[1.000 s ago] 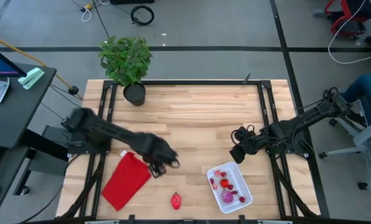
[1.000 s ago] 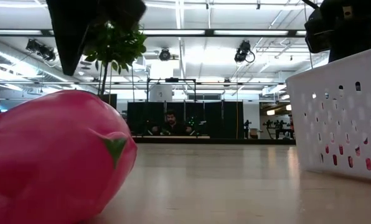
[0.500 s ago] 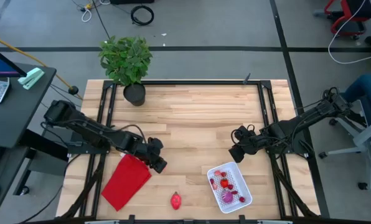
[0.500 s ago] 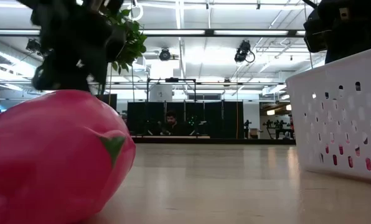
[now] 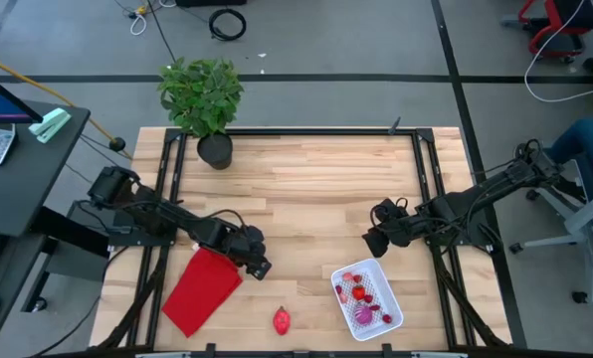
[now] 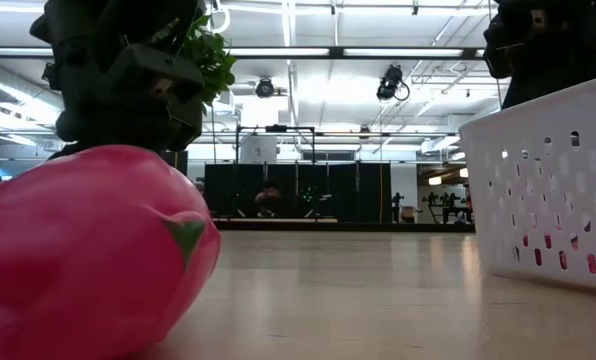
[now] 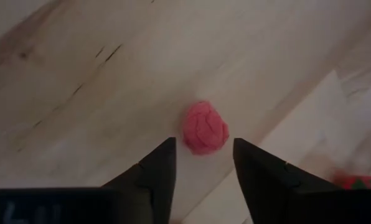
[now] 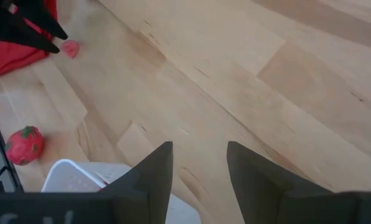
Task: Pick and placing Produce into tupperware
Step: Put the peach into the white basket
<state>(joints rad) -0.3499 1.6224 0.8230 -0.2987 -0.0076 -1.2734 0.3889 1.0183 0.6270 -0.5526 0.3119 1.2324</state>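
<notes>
Two robot arms are counted over one table (image 5: 306, 179). One white tupperware (image 5: 368, 297), one red folded cloth (image 5: 202, 289) and one potted plant (image 5: 203, 102) are seen. Two loose produce pieces are counted: a strawberry (image 5: 282, 319) and a small pink piece (image 7: 205, 127). The pieces inside the tupperware cannot be counted.

Potted plant (image 5: 203, 104) stood at table (image 5: 316, 189) far edge, red cloth (image 5: 202, 288) lay near front-left corner.

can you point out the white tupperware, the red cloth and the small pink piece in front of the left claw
white tupperware (image 5: 394, 298): high view, on its right rim.
red cloth (image 5: 199, 290): high view, middle of the folded fabric.
small pink piece (image 7: 205, 127): left wrist view, centre of the piece, ahead of the open left claw (image 7: 204, 163).
</notes>
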